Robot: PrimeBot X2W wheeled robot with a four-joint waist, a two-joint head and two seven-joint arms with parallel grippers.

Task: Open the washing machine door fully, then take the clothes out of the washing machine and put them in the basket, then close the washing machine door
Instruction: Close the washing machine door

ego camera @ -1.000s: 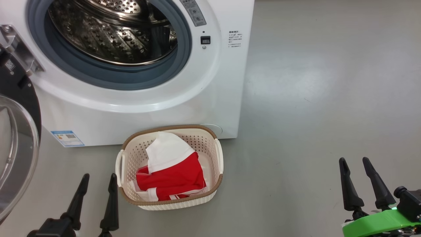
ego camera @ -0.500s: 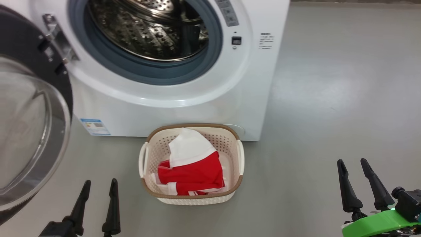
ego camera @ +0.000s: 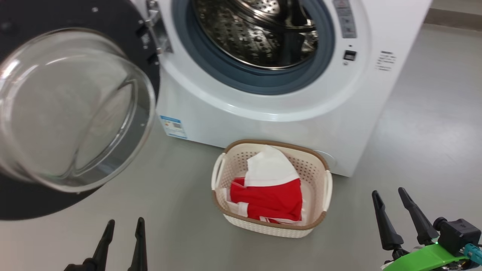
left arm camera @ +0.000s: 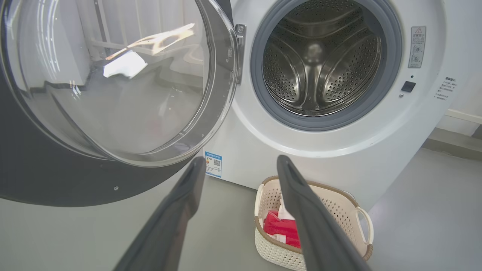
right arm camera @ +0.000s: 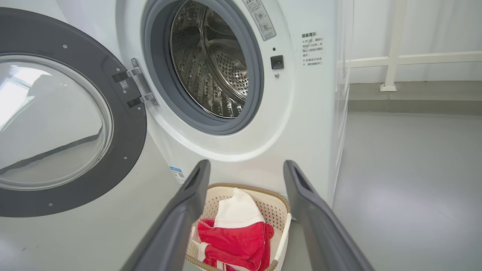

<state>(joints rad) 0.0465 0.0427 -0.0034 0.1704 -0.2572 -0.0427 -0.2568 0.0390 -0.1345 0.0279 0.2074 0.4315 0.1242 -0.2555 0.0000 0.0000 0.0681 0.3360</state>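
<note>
The white washing machine (ego camera: pixel 263 124) (left arm camera: pixel 339 158) (right arm camera: pixel 301 124) stands with a bare steel drum (ego camera: pixel 260 34) (left arm camera: pixel 320 64). Its door (ego camera: pixel 71 109) (left arm camera: pixel 113 82) (right arm camera: pixel 56 120) hangs wide open at the left, black rim around a clear glass bowl. On the floor in front sits the cream basket (ego camera: pixel 271 229) (left arm camera: pixel 344 203) (right arm camera: pixel 274 205), and the red and white clothes (ego camera: pixel 269 192) (left arm camera: pixel 280 227) (right arm camera: pixel 237 241) lie inside it. My left gripper (ego camera: pixel 124 227) (left arm camera: pixel 241 165) is open and empty, below the door. Right of the basket, my right gripper (ego camera: pixel 388 197) (right arm camera: pixel 244 169) is open and empty.
Grey floor (ego camera: pixel 421 124) stretches to the right of the machine. A white railing (right arm camera: pixel 391 60) and a low grey step run along the back wall. A blue label (ego camera: pixel 173 127) sits low on the machine's front.
The head view has swung left, so the open door now takes up its left side and the machine and basket sit further right. Both grippers stay open and low.
</note>
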